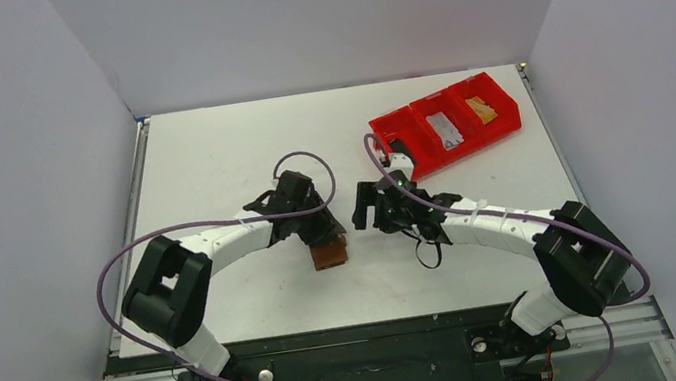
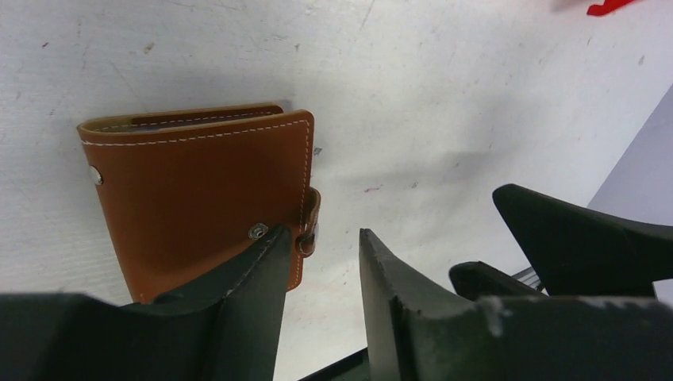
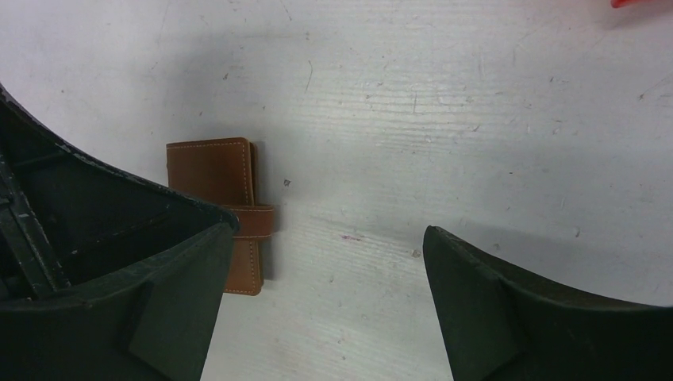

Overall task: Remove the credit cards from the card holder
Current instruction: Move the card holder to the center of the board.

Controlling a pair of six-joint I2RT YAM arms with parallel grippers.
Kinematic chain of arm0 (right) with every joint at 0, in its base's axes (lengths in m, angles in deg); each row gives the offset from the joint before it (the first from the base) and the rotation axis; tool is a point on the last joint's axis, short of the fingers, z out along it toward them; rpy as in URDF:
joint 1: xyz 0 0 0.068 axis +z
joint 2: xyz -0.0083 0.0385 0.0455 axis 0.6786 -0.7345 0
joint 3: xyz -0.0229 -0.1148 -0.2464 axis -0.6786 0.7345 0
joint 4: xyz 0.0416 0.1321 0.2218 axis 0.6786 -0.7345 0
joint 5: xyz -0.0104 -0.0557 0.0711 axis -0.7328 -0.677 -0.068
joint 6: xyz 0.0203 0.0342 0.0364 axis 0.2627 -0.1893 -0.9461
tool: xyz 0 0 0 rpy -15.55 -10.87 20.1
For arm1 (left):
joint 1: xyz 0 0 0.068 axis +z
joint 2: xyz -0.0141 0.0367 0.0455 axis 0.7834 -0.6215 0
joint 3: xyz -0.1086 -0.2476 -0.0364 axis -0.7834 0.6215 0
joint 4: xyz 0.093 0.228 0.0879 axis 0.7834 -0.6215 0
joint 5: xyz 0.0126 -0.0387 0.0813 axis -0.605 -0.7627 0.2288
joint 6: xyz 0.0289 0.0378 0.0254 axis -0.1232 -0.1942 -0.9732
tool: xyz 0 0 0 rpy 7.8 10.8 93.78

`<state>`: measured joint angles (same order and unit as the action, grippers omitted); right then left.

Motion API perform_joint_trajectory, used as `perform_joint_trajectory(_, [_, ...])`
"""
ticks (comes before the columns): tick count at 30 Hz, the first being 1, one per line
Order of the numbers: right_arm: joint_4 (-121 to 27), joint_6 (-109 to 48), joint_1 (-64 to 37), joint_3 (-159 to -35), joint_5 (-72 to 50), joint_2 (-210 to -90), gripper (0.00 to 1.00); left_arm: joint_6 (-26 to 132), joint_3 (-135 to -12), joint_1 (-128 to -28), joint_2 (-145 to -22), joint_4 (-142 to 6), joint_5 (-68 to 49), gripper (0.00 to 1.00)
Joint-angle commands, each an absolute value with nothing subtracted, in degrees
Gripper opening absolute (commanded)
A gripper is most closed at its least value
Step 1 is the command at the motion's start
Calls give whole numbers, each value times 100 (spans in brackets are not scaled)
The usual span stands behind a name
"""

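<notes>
One card holder (image 1: 329,252) lies on the white surface (image 1: 208,159), folded shut. Tan-brown leather, pale stitching along the edges, round metal studs on the face, small closing tab (image 3: 255,221) wrapped over its opening side.

Left pincer (image 2: 321,234) sits right above the holder at the tab side, narrow gap between the fingers, nothing clamped. One fingertip (image 2: 274,238) overlaps the holder's edge in the left wrist view; can't tell if it touches.

Right pincer (image 3: 327,230) is just beside the holder, on the tab side, spread wide and empty.

Red three-compartment bin (image 1: 445,124) is well apart from the holder, beyond the right pincer.
</notes>
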<state>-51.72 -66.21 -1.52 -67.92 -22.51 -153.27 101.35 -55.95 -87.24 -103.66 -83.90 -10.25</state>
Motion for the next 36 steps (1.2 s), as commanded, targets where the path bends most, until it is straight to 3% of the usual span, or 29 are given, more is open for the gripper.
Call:
perform_joint_trajectory(1, [-4684,-6626,47,-6744,-2284,-15416,85,9792,-5829,-8725,-10140,-8137,-1237,38])
perform_joint_trajectory(6, [-4669,-6546,314,-6888,-2412,-15529,84,9600,-5694,-8470,-9656,-8496,-917,45])
perform_joint_trajectory(18, [-5272,-6234,1120,-7952,-3059,-16524,83,9436,-4567,-7407,-8721,-8762,-846,45])
perform_joint_trajectory(36, [-5900,-6392,1150,-8469,-3437,-17207,66,9456,-4261,-7373,-8826,-8553,-1068,38])
